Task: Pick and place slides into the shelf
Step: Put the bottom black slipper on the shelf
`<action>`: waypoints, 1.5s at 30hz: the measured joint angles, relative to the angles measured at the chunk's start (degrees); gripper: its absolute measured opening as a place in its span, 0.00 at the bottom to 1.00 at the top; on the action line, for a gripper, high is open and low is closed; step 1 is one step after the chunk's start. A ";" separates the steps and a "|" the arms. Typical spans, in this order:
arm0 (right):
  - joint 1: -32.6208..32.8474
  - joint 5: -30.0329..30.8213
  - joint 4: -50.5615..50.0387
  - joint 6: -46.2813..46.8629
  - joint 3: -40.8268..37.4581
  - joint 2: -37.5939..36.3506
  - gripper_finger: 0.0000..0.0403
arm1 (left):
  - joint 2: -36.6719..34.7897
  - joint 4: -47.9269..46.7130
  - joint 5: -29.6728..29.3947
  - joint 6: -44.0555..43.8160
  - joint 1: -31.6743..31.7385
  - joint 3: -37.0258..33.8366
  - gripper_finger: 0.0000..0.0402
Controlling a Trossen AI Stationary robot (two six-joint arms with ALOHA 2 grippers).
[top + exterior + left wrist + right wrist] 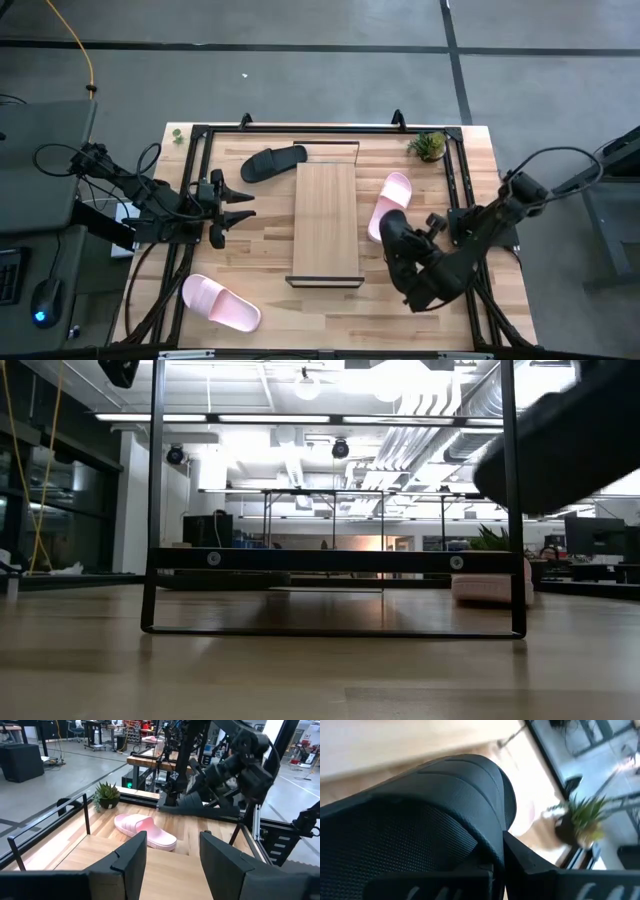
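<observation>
A pale plank tabletop [250, 250] edged by a black frame stands on grey concrete, with a bright workshop of benches and ceiling ducts beyond. The shelf [326, 222], a smooth light-wood board on thin black wire, lies mid-table. One matte black slide [272, 162] rests far left, a pink slide [219, 302] near left, another pink slide [391, 202] just right of the shelf. The right gripper [397, 243] is pinched tight on what looks like a textured black slide [420, 820]. The left gripper [240, 204] waits left, fingers spread, holding nothing. A small potted plant [429, 146] sits far right.
</observation>
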 joint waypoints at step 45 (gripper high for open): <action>-26.97 -19.63 60.76 -83.63 -0.02 -11.06 0.00 | 5.35 -1.48 4.47 41.73 0.00 0.02 0.42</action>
